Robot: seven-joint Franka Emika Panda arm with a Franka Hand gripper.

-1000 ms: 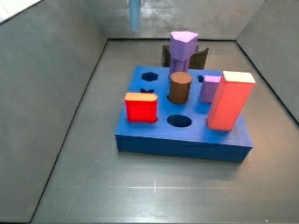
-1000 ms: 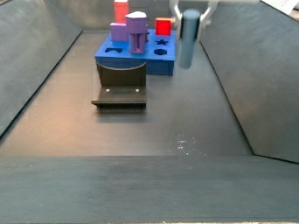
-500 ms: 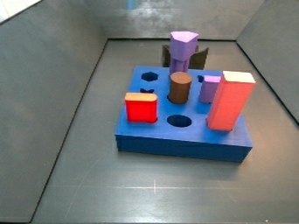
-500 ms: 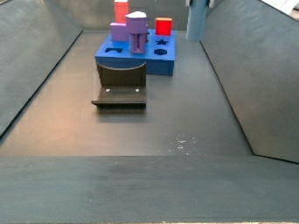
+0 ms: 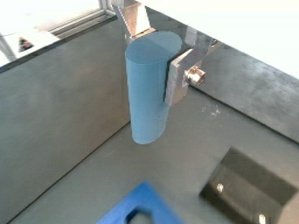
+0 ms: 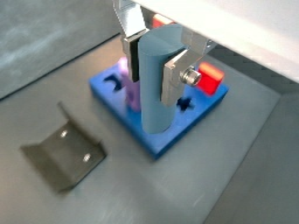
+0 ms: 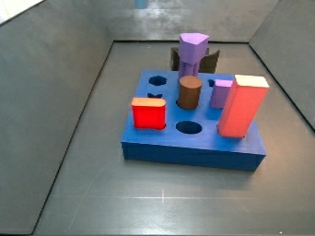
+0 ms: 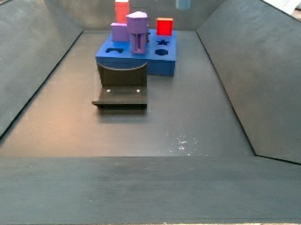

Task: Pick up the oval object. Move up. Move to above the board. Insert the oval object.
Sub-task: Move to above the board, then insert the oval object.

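Note:
My gripper [image 5: 158,54] is shut on the oval object [image 5: 145,96], a tall pale blue post hanging upright between the silver fingers; both also show in a wrist view, gripper [image 6: 155,54] and oval object [image 6: 159,96]. It is held high over the floor. The board [image 6: 201,107], a deep blue block, lies below and behind the post's lower end; only its corner [image 5: 138,208] shows in a wrist view. In both side views the board [image 7: 191,152] [image 8: 159,63] is plain, but the gripper is above the frame and only the oval object's lower end shows at the top edge.
On the board stand a purple post [image 7: 193,51], a brown cylinder [image 7: 190,93], a lilac post [image 7: 222,93], a tall red block [image 7: 244,106] and a short red block [image 7: 149,114]. The fixture [image 8: 121,92] stands on the floor beside the board. Grey walls enclose the floor.
The gripper with the oval object has risen almost out of the top of both side views. The board and its pegs have not moved.

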